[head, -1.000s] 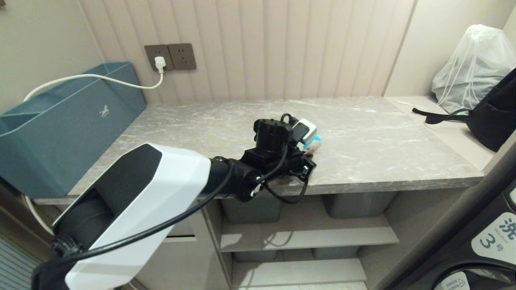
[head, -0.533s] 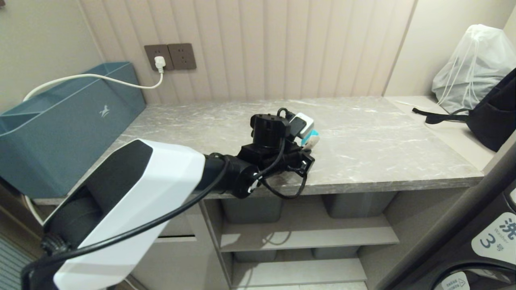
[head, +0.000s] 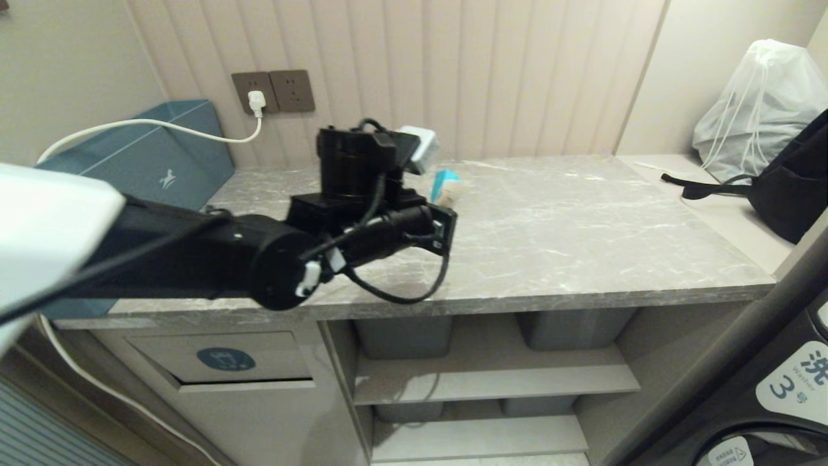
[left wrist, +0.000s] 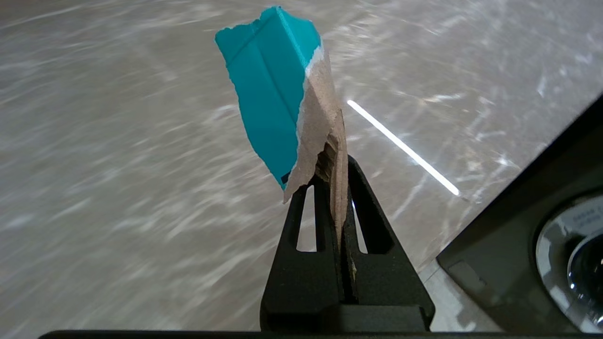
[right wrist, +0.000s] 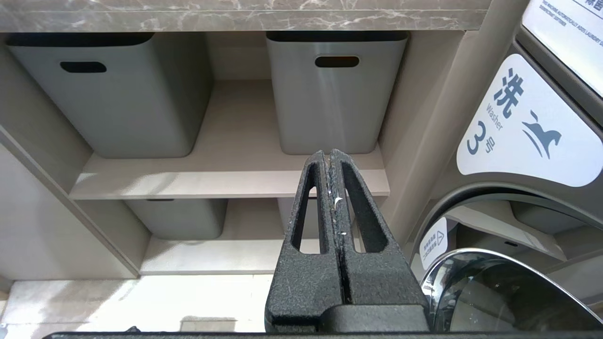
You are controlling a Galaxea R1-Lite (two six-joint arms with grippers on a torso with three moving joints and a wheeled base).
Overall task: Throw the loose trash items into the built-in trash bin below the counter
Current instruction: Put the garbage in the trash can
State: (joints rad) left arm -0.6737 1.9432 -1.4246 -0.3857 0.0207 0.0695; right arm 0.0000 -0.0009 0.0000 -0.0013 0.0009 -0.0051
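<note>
A scrap of loose trash (left wrist: 278, 94), torn brown paper with a turquoise face, is pinched between the fingers of my left gripper (left wrist: 335, 172), which is shut on it. In the head view the scrap (head: 446, 184) hangs in the air above the middle-back of the grey marble counter (head: 582, 246), just past my left wrist. The built-in trash bin (head: 226, 359), a beige flap with a round blue sticker, sits below the counter's left end, with its flap closed. My right gripper (right wrist: 330, 154) is shut and empty, parked low in front of the shelves.
A big teal box (head: 142, 168) and a white cable stand at the counter's left end. A white drawstring bag (head: 757, 103) and a black bag (head: 795, 188) lie at the right. Grey tubs (right wrist: 330, 89) fill the shelves, and a washer (right wrist: 527, 127) stands on the right.
My left arm has risen and swung left and back, lifting the scrap off the counter. The bin flap, hidden behind the arm before, now shows. The right arm has not moved.
</note>
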